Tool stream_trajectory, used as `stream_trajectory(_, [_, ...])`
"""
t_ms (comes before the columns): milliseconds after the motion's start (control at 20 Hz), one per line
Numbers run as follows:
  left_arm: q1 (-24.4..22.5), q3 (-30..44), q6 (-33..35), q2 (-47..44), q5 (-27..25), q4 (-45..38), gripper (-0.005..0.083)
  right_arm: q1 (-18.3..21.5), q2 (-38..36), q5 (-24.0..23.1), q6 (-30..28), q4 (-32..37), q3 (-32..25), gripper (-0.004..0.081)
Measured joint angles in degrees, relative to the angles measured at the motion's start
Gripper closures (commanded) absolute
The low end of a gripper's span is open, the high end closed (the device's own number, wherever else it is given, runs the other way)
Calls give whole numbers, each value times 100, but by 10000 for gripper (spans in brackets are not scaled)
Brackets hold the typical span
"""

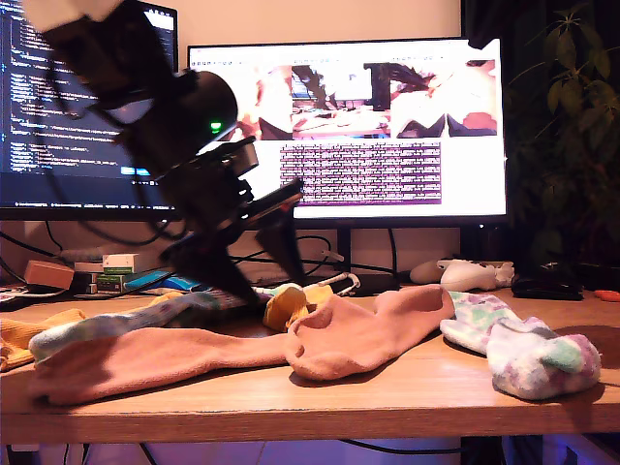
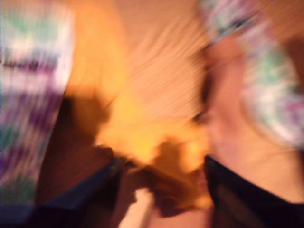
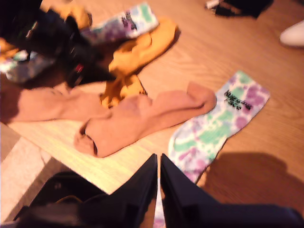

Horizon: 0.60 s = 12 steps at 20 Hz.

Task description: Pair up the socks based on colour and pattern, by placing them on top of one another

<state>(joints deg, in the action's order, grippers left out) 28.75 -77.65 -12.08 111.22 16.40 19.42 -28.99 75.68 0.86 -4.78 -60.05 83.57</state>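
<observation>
My first gripper reaches down in the exterior view's left half. Its fingers are open over a bunched mustard-yellow sock, though that wrist view is blurred. A second yellow sock lies at the exterior view's far left. Two salmon-pink socks lie end to end along the front. One blotchy white sock lies at the exterior view's right, another behind the pink one. My second gripper hovers shut and empty over the table's front edge.
Two lit monitors stand behind the table. Small boxes sit at the exterior view's back left. A white device and a black object lie at its back right. A plant stands in the far right corner of that view.
</observation>
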Motion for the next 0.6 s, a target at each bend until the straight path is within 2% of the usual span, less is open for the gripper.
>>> stream_trajectory(200, [70,-348,-120,44,-28,55,200,0,0,0,-122,66,0,781])
stream_trajectory(500, [164,-332,-133,531,-48,409,203,0,0,2,-267,83,0,781])
stream_trajectory(550, [170,-332,-133,527,-92,407,216,0,0,2,-264,87,0,781])
stream_trajectory(600, [190,-332,-133,518,-160,385,277,0,0,0,-264,94,0,781])
